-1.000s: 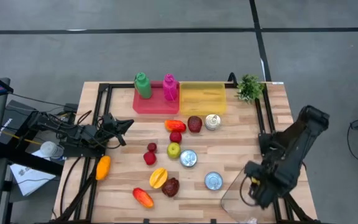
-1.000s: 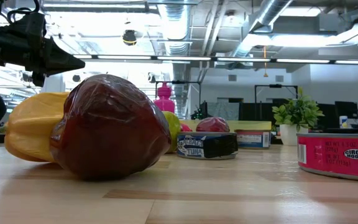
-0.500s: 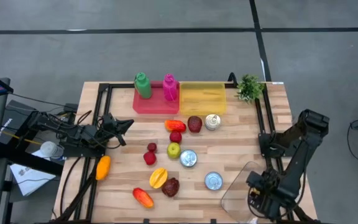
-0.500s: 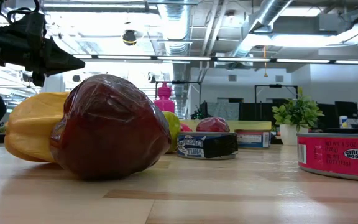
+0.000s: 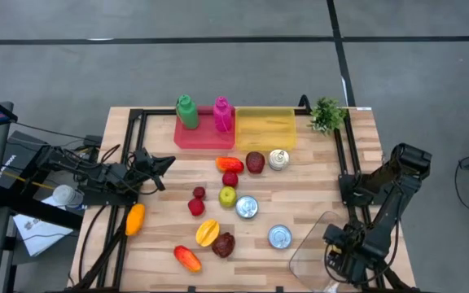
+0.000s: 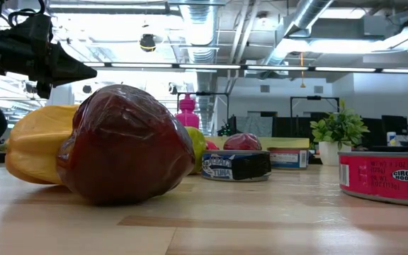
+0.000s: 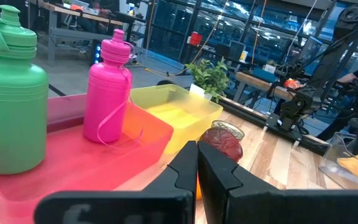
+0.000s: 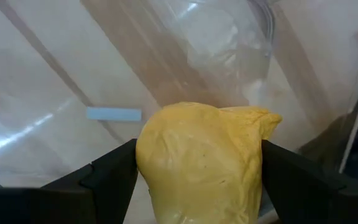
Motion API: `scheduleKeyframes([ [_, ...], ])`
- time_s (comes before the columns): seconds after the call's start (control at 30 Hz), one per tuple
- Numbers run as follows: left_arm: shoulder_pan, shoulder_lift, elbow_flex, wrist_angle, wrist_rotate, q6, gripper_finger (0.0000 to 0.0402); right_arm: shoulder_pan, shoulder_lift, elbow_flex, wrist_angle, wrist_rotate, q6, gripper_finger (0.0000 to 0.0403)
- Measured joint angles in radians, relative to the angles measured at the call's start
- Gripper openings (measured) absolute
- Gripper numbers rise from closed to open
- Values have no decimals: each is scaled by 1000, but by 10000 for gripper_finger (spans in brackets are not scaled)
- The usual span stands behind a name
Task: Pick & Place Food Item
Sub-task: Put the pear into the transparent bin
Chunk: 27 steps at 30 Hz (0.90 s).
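A yellow food item (image 8: 204, 163) sits gripped between the right gripper's (image 8: 197, 177) jaws, which press on its two sides, directly over a clear plastic container (image 5: 314, 244) at the near right corner of the bench (image 5: 161, 236). The right arm is folded low over that corner in the high view, its gripper (image 5: 344, 259) pointing down into the container.

The left gripper (image 5: 163, 163) waits with jaws closed and empty near the bench's left edge, facing a red tray (image 5: 202, 137) that holds a green bottle (image 5: 187, 111) and a pink bottle (image 5: 222, 115), with a yellow tray (image 5: 265, 128) just beside it.

Spread across the middle of the bench are toy fruits and three tins (image 5: 247, 207), among them a dark red fruit (image 6: 125, 145) touching a yellow star fruit (image 6: 34, 145) close to the low camera. A small potted plant (image 5: 326, 115) stands at the far right corner.
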Motion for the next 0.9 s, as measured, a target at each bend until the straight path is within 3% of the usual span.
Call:
scheduleKeyframes([
  [0.67,0,0,0,1,0,0,1,-6,-7,-66,95,-67,-20,304],
  [0.9,0,0,0,4,0,6,1,-25,-23,-68,89,-76,-21,326],
])
